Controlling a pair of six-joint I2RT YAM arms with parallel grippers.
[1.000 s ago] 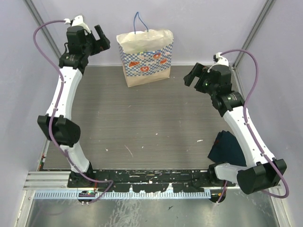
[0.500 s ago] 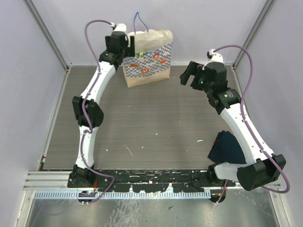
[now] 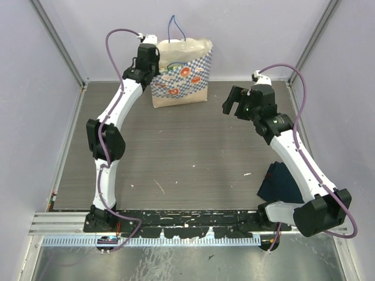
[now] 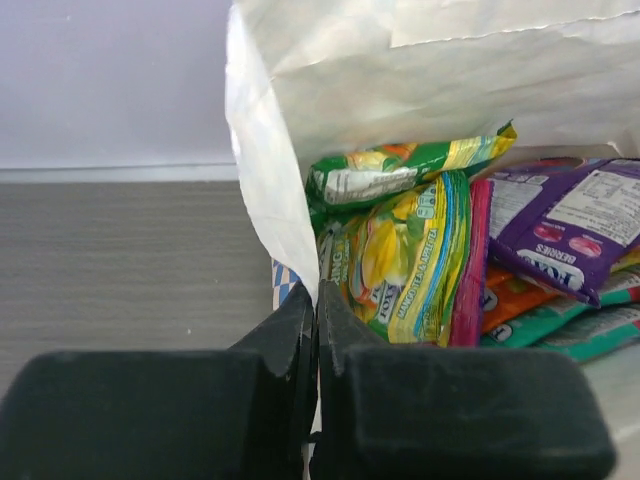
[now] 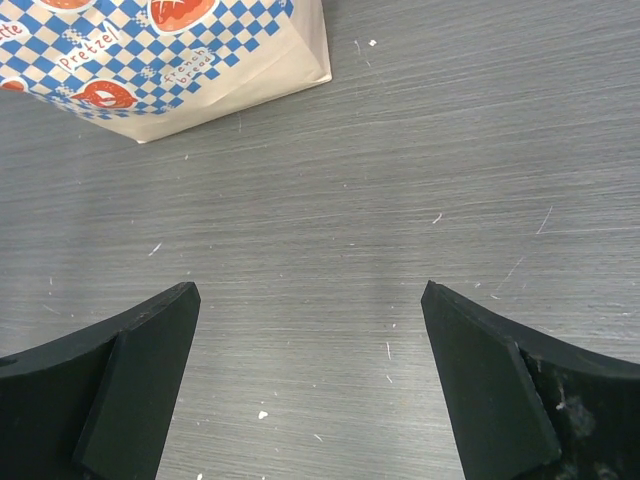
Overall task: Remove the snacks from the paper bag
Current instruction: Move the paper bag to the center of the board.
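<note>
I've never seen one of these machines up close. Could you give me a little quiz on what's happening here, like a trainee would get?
1. True or false: the right pincer is clamped shut.
2. What is the left pincer pinching? A) a blue cord handle B) the side edge of the paper bag C) a purple packet
3. Fill in: the snacks lie ___ the bag.

Key: 1 false, its jaws stand wide open above the table. 2 B. 3 inside.
</note>
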